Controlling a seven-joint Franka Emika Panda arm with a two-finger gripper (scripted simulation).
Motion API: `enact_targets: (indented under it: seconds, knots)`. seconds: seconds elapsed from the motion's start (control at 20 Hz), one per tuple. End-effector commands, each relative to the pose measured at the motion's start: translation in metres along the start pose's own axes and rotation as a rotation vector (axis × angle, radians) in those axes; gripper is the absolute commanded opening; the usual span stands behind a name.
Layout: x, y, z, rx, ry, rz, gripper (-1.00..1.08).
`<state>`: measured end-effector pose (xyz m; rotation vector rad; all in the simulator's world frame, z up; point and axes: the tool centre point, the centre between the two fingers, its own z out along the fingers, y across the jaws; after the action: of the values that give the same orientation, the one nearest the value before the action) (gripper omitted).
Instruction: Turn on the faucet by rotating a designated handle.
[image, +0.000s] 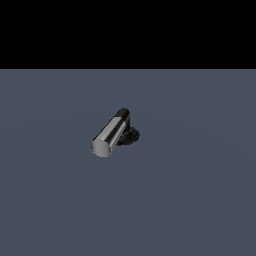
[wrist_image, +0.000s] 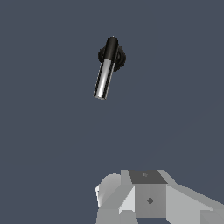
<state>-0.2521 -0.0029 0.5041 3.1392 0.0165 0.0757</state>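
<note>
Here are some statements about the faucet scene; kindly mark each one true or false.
1. The handle is shiny chrome. True.
2. The faucet has a white base. False: the base is black.
3. The claw is clamped on the handle. False: in the wrist view the handle lies apart from it, untouched.
4. The faucet stands on a plain grey-blue floor. True.
5. A cup stands beside the faucet. False: none shows.

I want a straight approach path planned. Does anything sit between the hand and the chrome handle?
Nothing visible does. In the wrist view only bare grey floor lies between the hand and the handle of the faucet.
</note>
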Motion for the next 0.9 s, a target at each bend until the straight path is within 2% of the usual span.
enact_targets:
  seconds: [0.0, 0.4, 0.85]
  knots:
    - [0.000, 0.000, 0.000, 0.000, 0.000, 0.000, -1.00]
    - [0.004, -0.005, 0.016, 0.000, -0.002, 0.006, -1.00]
    - [0.020, -0.022, 0.070, 0.000, -0.009, 0.027, -1.00]
